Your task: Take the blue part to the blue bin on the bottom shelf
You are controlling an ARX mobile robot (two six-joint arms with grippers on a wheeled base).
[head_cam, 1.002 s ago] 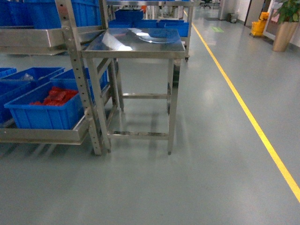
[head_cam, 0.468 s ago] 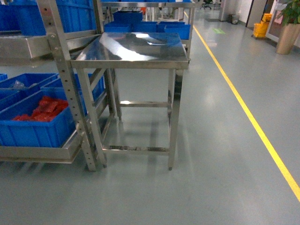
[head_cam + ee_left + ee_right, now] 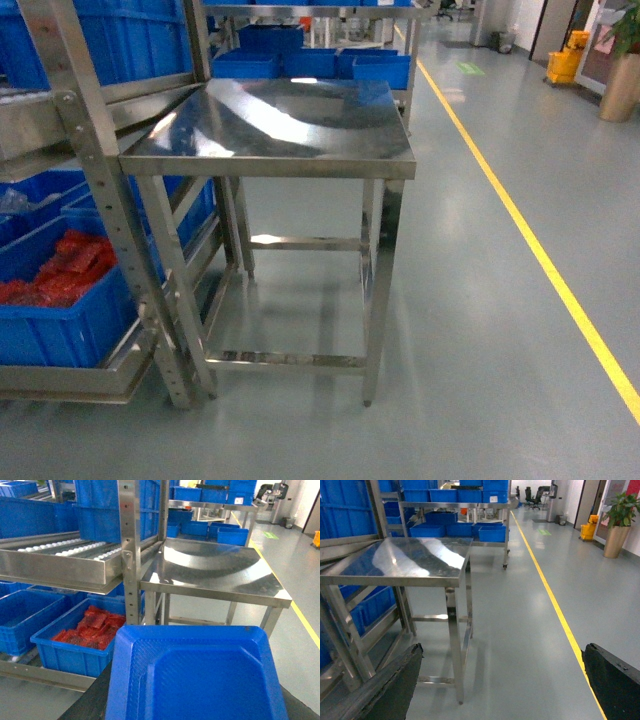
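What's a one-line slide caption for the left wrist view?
Left wrist view: blue tray in the foreground, bin of red parts on the bottom shelf, steel table beyond.

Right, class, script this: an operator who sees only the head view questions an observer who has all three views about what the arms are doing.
Operator: My head view shows no arms at all. Is the right gripper carrying anything?
Observer: No. The right gripper is open, with only bare floor between its fingers.
Operator: And on the left?
Observer: A blue tray fills the bottom of the left wrist view, close under the camera. The left gripper is holding it.
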